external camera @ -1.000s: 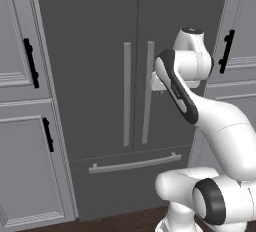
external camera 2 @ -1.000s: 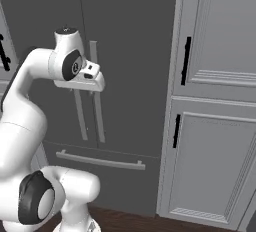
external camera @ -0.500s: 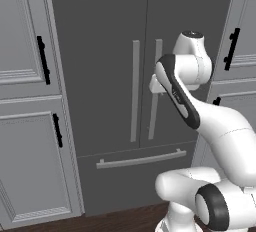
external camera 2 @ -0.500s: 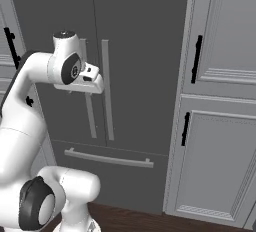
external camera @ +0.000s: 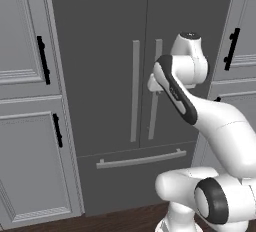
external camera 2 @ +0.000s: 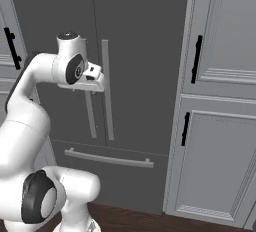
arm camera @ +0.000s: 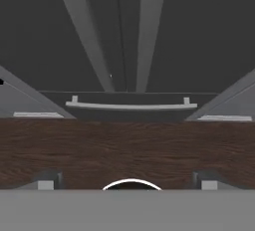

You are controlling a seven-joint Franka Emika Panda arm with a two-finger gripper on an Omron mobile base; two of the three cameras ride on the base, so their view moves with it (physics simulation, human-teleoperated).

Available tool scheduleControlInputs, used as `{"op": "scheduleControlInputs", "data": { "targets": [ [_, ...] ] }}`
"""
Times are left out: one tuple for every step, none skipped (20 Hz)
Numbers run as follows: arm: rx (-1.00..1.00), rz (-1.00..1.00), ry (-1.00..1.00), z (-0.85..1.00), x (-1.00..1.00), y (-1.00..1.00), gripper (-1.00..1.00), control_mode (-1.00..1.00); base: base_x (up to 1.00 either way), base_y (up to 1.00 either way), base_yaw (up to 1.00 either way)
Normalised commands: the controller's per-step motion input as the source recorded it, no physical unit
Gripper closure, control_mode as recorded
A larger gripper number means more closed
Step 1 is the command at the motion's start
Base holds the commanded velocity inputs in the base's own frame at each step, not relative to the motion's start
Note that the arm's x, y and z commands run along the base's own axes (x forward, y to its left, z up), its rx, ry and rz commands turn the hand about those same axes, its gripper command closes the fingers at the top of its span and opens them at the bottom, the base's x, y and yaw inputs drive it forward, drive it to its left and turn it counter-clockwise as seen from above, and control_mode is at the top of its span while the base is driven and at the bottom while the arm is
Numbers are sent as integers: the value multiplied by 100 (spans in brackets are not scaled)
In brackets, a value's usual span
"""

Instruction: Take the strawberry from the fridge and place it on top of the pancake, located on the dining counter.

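The fridge (external camera: 110, 51) is a tall dark grey appliance with both French doors shut and two long grey bar handles (external camera: 135, 91) side by side. Its bottom drawer carries a horizontal handle (external camera: 140, 160). My gripper (arm camera: 127, 180) hangs in front of the doors at mid height, tilted down, so the hand view takes in the drawer handle (arm camera: 130, 106) and the floor. The fingertips (arm camera: 47, 180) stand far apart with nothing between them. In the right base view my white hand (external camera 2: 92, 78) sits in front of the left door handle (external camera 2: 106, 91). The strawberry, the pancake and the dining counter are out of view.
Light grey panelled cabinets with black handles flank the fridge: one bank on its left (external camera: 25, 126), one on its right (external camera 2: 220, 126). Dark wood floor (arm camera: 124, 145) runs along the fridge's foot. My own arm fills the space between base and doors.
The whole picture has shifted right but the fridge has stayed about the same size, so the base has not driven closer. The arm keeps about the same pose before the doors.
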Motion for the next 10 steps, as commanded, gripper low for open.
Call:
{"op": "scheduleControlInputs", "data": {
  "targets": [
    [0, 10, -38, -20, 37, -14, -100, -100, 0, 0, 0],
    [0, 10, -34, -21, 48, -14, -100, -100, 0, 0, 0],
    [0, 7, -23, -25, 62, -6, -100, -100, 0, 0, 0],
    [0, 12, -13, -15, 79, -12, -100, -100, 0, 0, 0],
    [0, 15, -15, -7, 76, -28, -100, -100, 0, 0, 0],
    [0, 15, -10, -4, 79, -37, -100, -100, 0, 0, 0],
    [0, 14, -16, -8, 63, -36, -100, -100, 0, 0, 0],
    [0, 12, -17, -6, 60, -39, -100, -100, 0, 0, 0],
    [0, 7, -17, -3, 59, -26, -100, -100, 0, 0, 0],
    [8, 3, -4, 0, 91, -36, -100, -100, 0, 0, 0]
  ]
}}
